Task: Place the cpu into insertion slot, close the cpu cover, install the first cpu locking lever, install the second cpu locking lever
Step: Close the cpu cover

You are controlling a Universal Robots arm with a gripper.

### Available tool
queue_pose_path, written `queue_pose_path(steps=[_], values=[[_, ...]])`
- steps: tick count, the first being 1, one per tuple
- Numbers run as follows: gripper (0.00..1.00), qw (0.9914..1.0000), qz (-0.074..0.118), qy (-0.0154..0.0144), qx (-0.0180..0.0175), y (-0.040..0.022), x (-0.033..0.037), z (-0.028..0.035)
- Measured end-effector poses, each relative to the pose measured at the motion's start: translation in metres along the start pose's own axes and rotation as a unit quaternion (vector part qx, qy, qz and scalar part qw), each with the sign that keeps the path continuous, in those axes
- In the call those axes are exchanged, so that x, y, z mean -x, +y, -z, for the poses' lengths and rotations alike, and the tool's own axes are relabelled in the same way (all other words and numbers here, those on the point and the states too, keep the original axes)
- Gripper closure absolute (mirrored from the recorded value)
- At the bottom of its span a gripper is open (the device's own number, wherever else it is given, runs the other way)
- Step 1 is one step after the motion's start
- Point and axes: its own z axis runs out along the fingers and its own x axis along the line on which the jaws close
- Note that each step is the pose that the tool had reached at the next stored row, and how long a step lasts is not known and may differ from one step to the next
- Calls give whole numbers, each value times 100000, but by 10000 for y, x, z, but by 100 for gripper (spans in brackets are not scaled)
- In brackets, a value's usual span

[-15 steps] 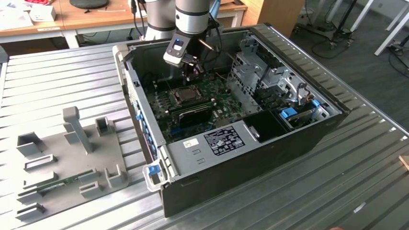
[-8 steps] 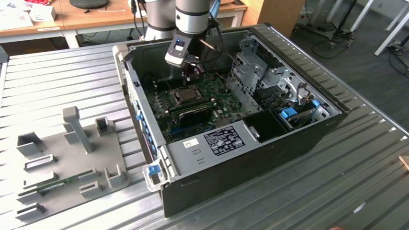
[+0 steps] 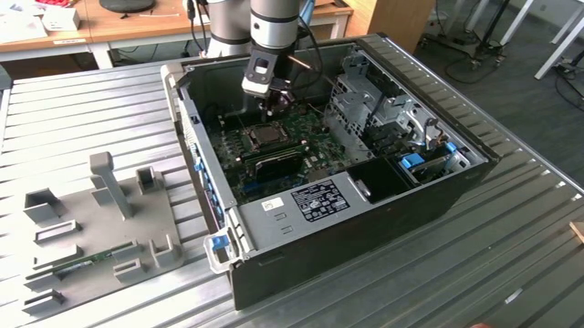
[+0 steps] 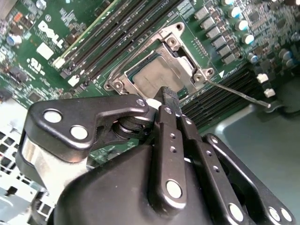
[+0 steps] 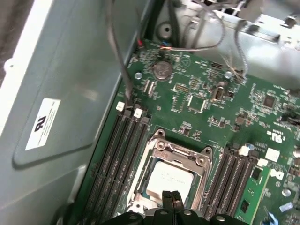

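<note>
Poised in the second wrist view with the fingers of the gripper (image 4: 168, 95) pinched together just above the chip (image 4: 157, 75), seated under the closed cover (image 4: 187, 54) in the socket (image 3: 249, 137), at ten o'clock from the middle of the case (image 3: 411, 219) in the exterior view, a thin lever (image 4: 239, 93) sticking out beyond.

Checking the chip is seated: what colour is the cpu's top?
The cpu top is pale silvery grey; clearest in the first wrist view.
</note>
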Motion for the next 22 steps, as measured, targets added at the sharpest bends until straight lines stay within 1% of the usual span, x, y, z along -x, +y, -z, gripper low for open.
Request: queue_pose_path(steps=[3, 6, 9, 13, 14, 15, 22], values=[[89, 99976, 2194, 42, -15, 0, 0, -1], [89, 99915, 4126, 75, -27, 0, 0, -1], [89, 99821, 5985, 94, -48, -1, 0, -1], [89, 99648, 8385, 96, -85, -1, 0, -1], [89, 99615, 8764, 101, -85, -1, 0, -1], [89, 99608, 8844, 104, -84, -1, 0, -1], [89, 99605, 8876, 106, -84, 0, 0, -1]])
